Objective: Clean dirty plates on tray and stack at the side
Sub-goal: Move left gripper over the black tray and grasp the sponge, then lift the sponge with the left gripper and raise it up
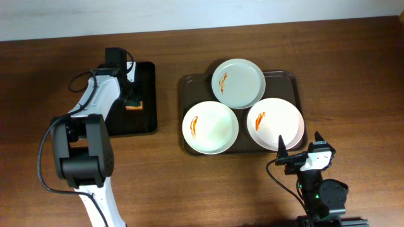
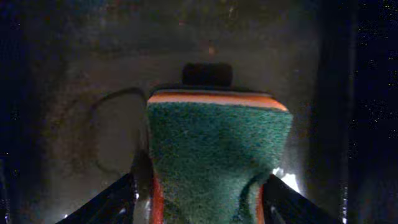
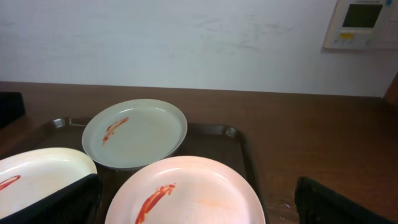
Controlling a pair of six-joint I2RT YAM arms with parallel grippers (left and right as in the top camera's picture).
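Observation:
Three dirty plates lie on a brown tray [image 1: 290, 77], each with a red sauce smear: a pale green plate [image 1: 238, 82] at the back, a cream plate [image 1: 210, 127] front left, and a white plate [image 1: 275, 123] front right. My left gripper [image 1: 131, 99] is over a black tray [image 1: 146, 75] on the left and is shut on a green and orange sponge [image 1: 134, 105]. In the left wrist view the sponge [image 2: 217, 137] fills the space between the fingers [image 2: 200, 180] and is dented on one side. My right gripper [image 1: 300, 151] is open and empty just in front of the white plate [image 3: 193, 186].
The brown wooden table [image 1: 353, 75] extends to the right of the brown tray and between the two trays. A white wall with a control panel [image 3: 364, 22] stands behind the table.

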